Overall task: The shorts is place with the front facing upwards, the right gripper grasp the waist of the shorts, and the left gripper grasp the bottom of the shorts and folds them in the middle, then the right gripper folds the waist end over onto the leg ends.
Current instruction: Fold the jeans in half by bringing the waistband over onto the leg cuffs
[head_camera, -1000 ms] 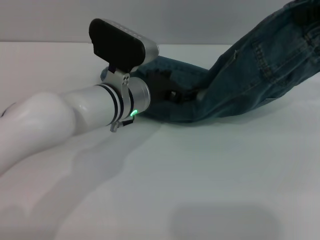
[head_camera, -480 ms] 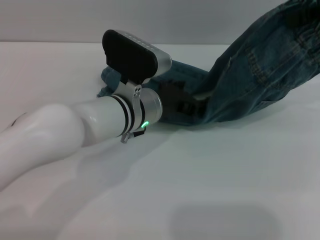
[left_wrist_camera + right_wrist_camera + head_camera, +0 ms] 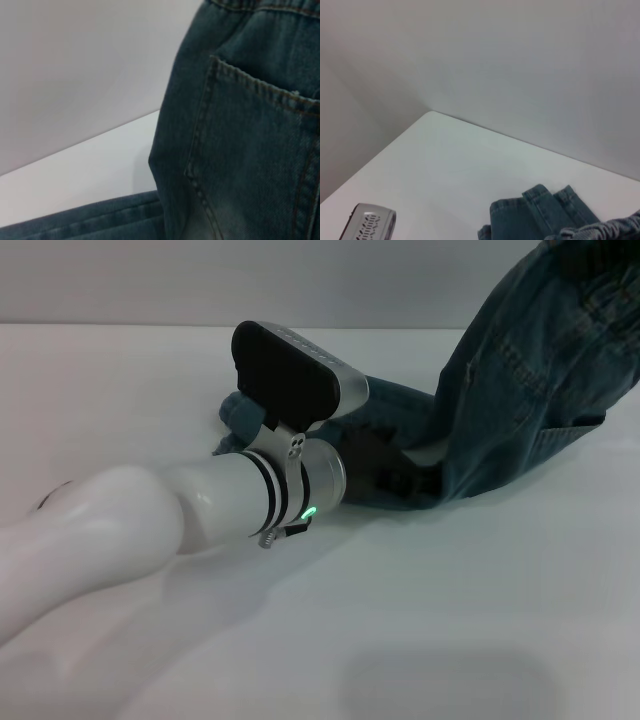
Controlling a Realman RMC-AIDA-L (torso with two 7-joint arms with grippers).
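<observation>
Left gripper [image 3: 385, 468]: low on my table [image 3: 420, 620], buried in denim; I can't tell its grip
Shorts [image 3: 520, 390]: rising up and rightward from it, waist end out of frame
Right gripper: unseen

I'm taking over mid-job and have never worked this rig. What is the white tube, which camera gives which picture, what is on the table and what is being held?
The white tube is the robot's left arm; its black left gripper lies low on the table, pressed into the shorts, fingers hidden by the denim. The wide picture comes from the head camera. The left wrist camera shows a stitched pocket close up. The right wrist camera looks down at the hemmed leg ends. The far end of the shorts rises out of the head picture's upper right. The right gripper is not visible, so I cannot see what lifts it.
</observation>
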